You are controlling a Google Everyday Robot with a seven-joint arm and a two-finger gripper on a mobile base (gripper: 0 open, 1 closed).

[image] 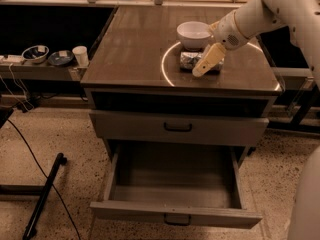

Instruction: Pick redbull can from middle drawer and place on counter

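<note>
The redbull can [187,60] lies on its side on the counter [130,44], just in front of the white bowl [194,34] and inside the bright light arc. My gripper [207,62] reaches in from the right and sits over the can's right part, hiding that end. The middle drawer [175,184] is pulled wide open at the bottom of the cabinet, and nothing shows inside it. Its dark handle [177,219] faces the front.
The drawer above [177,127] is shut. A narrow side shelf on the left holds two small bowls [35,52] and a white cup [80,55]. A black pole [45,194] and a cable lie on the speckled floor at left.
</note>
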